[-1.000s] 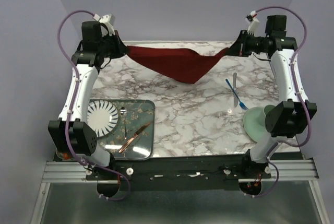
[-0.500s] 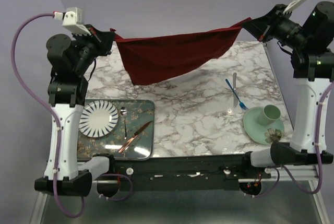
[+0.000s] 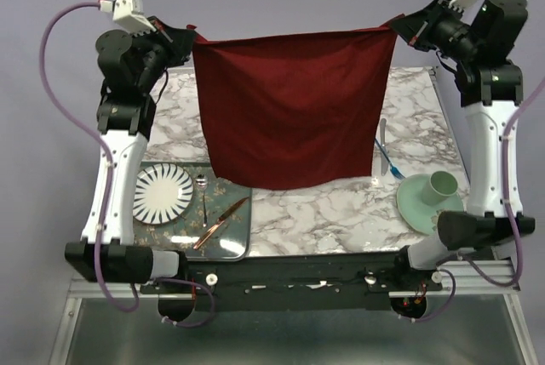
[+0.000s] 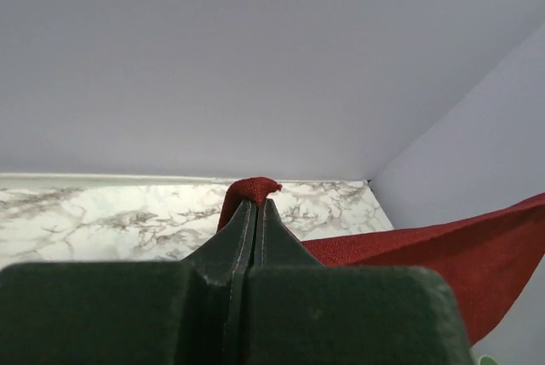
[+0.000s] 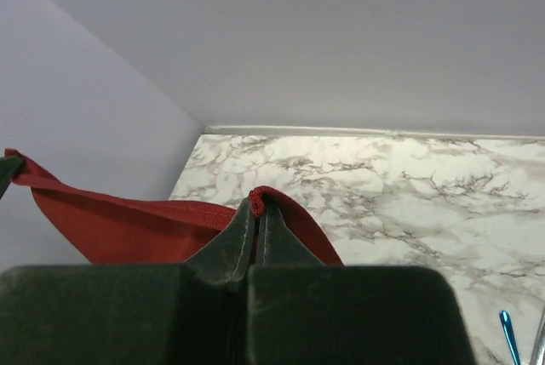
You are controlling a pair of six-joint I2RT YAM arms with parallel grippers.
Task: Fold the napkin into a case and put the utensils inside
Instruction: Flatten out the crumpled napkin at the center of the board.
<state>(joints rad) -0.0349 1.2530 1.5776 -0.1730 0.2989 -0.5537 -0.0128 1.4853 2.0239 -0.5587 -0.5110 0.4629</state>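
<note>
The dark red napkin (image 3: 289, 105) hangs flat as a full square high above the marble table (image 3: 341, 212), stretched between both arms. My left gripper (image 3: 192, 36) is shut on its top left corner (image 4: 251, 188). My right gripper (image 3: 396, 26) is shut on the top right corner (image 5: 260, 199). On the table at the right lie the utensils: a blue-handled fork (image 3: 390, 161) and a pale silvery utensil (image 3: 381, 137), the napkin's edge partly covering them. The fork's blue tip (image 5: 507, 335) shows in the right wrist view. No folded case shows.
A glass tray (image 3: 230, 242) at the front left holds a striped plate (image 3: 162, 192), a small spoon (image 3: 203, 191) and a copper knife (image 3: 220, 222). A green saucer (image 3: 417, 212) with a green cup (image 3: 443, 186) sits at the front right.
Both arms have lifted the napkin high and pulled its corners apart. It has gone from a sagging drape near the table's back to a flat hanging square.
</note>
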